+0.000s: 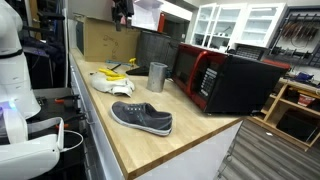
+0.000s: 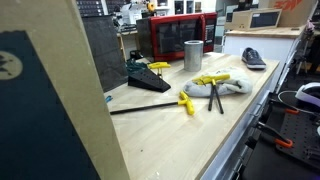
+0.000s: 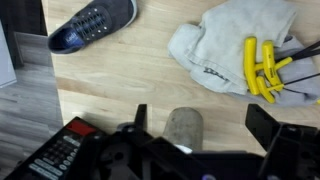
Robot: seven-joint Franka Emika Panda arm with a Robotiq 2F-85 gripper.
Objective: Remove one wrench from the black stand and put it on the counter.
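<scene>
Gripper (image 3: 203, 118): it enters from the bottom of the wrist view, high above the table (image 2: 232, 130). The jaws are spread wide and hold nothing.
Black stand (image 2: 146, 80): a low wedge on the wood, near the back wall, apart from the steel cup (image 2: 193, 55).
Wrench in stand: one yellow-handled wrench (image 2: 158, 67) sits on top of the wedge.
Wrench on table: a T-handle wrench (image 2: 185, 102) lies flat just in front of the stand, its long dark shaft running away from the yellow handle.
Cloth (image 3: 232, 42): a crumpled pale rag with several more yellow wrenches (image 3: 262, 68) resting on it.
Shoe (image 1: 141, 118): a grey sneaker lying on the table near its front edge.
Microwave (image 1: 228, 80): red and black, standing behind the cup.
</scene>
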